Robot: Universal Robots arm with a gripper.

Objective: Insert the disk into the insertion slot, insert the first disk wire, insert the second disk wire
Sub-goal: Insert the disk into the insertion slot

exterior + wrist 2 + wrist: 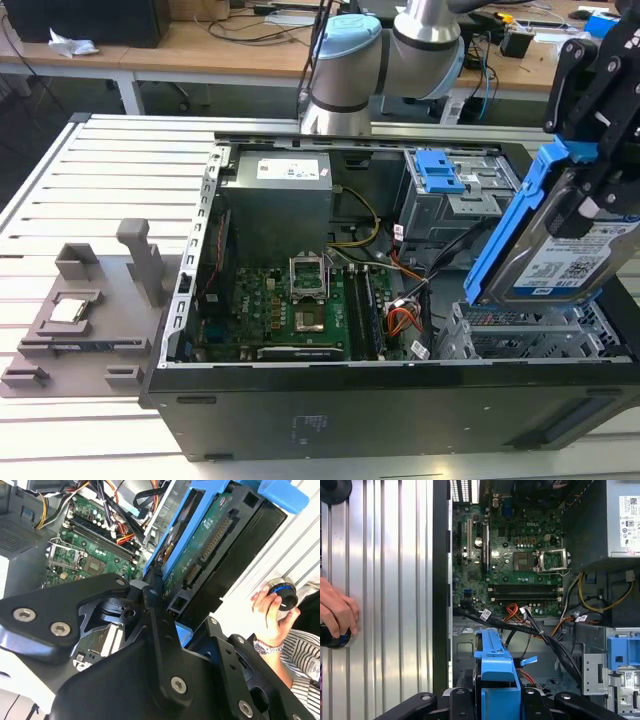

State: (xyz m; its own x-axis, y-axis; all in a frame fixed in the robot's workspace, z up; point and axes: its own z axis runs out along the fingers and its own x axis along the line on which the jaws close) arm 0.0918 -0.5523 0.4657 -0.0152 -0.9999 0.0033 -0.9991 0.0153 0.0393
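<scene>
The claw (592, 185) was clamped on the disk (556, 262), its black fingers gripping the sides of the blue carrier. The disk hung tilted in the air, label side facing the exterior view, at the exterior view's right end of the open computer case (350, 410). In the second wrist view the green circuit board on the disk's underside and its connector edge were exposed.

Directly under the disk lay the insertion slot (530, 335), a low grey perforated cage. The disk was apart from it and not seated.

Obstructions near the slot:
- A bundle of black cables (530, 630) ran across the gap between the motherboard (520, 555) and the cage, passing just beside the carrier's leading edge in the first wrist view.
- Orange wires (400, 320) lay beside the cage, toward the motherboard.
- A taller grey metal box carrying a blue ribbed latch (440, 170) stood beyond the cage, near the disk's upper edge.

Farther out, the grey power supply (280, 190) sat in the case's far corner, with yellow and black leads trailing from it. The case rested on a slotted aluminium bench (100, 180). At the exterior view's left, a grey fixture (130, 265) on the bench held a square processor chip (70, 308). Alongside the case, a person's hand (337, 612) rested on a round knob (280, 595) on the bench.
</scene>
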